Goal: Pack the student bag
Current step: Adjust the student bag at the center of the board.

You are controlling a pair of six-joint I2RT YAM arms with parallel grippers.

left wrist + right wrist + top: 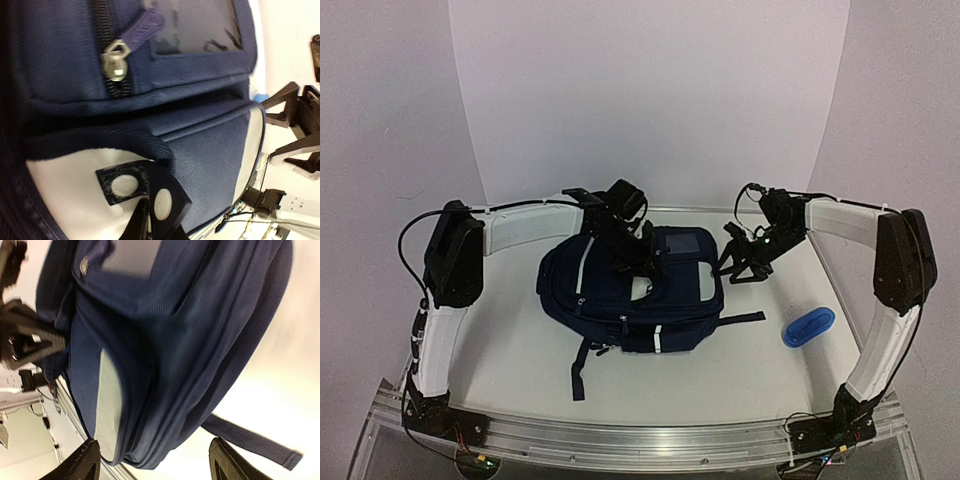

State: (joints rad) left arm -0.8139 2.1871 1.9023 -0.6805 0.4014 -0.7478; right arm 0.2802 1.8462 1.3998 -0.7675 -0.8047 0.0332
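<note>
Top external view: large navy-blue striped fabric student bag (620, 295) is laid on white table (510, 370).
Left gripper (145, 200): jaws closed at white patch (65, 200).
Right gripper (157, 460): jaws spread apart.

One student bag (680, 310), one blue pouch (809, 326), two arms: left arm (440, 340), right arm (885, 340).

Top camera looks down; wrist cameras closely share the student bag (680, 310).
</note>
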